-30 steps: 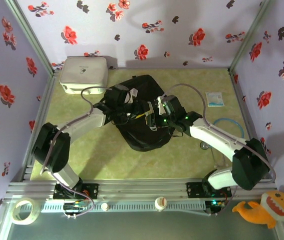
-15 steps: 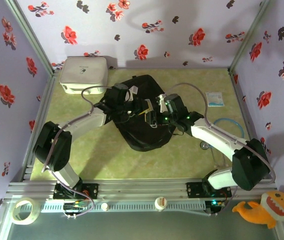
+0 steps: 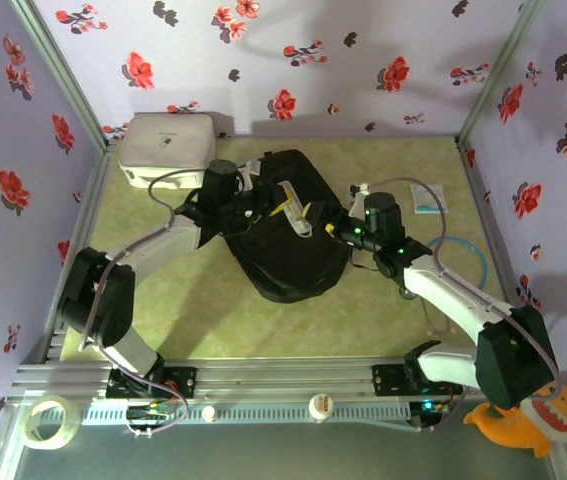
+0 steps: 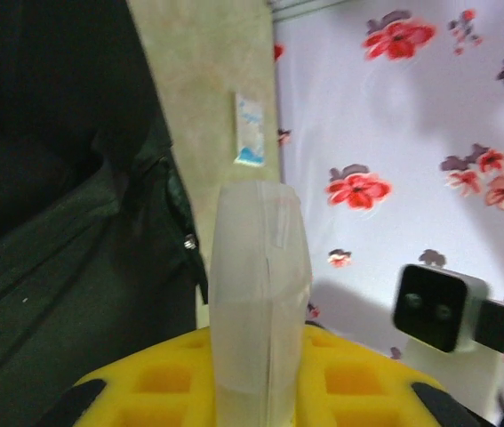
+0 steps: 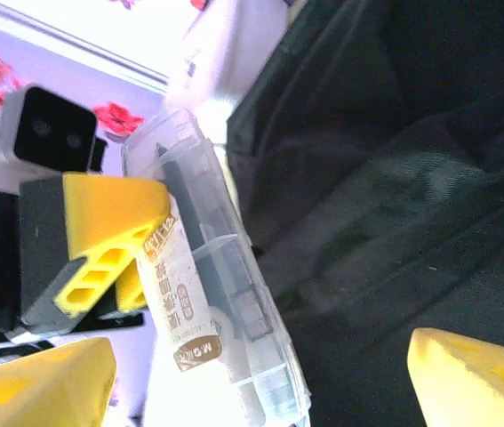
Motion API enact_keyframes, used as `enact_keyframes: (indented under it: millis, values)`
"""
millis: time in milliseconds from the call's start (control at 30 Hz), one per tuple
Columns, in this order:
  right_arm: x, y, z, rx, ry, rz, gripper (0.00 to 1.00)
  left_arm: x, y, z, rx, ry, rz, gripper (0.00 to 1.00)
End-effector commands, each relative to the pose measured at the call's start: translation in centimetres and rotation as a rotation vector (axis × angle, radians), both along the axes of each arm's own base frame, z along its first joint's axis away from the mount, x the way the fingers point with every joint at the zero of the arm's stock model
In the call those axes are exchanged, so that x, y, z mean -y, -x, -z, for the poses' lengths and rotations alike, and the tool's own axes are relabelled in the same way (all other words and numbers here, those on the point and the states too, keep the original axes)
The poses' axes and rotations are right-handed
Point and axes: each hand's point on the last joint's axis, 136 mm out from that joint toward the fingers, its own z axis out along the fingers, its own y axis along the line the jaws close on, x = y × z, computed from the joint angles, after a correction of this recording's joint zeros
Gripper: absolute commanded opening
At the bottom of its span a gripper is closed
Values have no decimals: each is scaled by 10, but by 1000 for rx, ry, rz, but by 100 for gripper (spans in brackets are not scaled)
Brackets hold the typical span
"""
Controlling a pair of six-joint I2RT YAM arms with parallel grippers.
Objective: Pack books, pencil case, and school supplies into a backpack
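Backpack [image 3: 288,262] of soft black fabric slumps mid-worktop [image 3: 183,300]; left claw [image 3: 278,203] clamps a clear, rigid plastic pencil case [image 5: 216,311]; right claw [image 3: 335,228] gapes apart, empty.

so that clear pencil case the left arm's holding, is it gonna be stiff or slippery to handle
Probably stiff: the clear pencil case shows straight, boxy edges with no bowing where the left end effector pinches it. Its plastic looks smooth and glossy, so it might slide in a light grip. It is likely light, as it looks empty inside.
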Motion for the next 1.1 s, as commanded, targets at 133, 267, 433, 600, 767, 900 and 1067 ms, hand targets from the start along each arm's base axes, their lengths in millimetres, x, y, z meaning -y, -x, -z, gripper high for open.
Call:
enact_keyframes:
  millis: [133, 267, 433, 600, 767, 900, 1067]
  values:
    - [-21, -9, -67, -2, -388, -34, 83, -5, -3, -84, 115, 266, -65, 16]
    - [-21, -6, -86, 33, -432, -47, 76, -5, -5, -90, 114, 289, -75, 16]
    - [-20, -3, -94, 48, -448, -59, 58, -4, -2, -95, 111, 327, -71, 16]
    - [-22, -4, -96, 46, -471, -67, 47, -5, 3, -98, 112, 331, -63, 17]
    - [-21, -6, -95, 76, -454, -61, 34, -6, 6, -95, 97, 332, -64, 17]
    - [-18, -5, -94, 97, -420, -48, 27, -7, 7, -92, 93, 318, -66, 21]
    - [-16, -5, -90, 101, -383, -34, 25, -13, 9, -85, 110, 253, -66, 34]
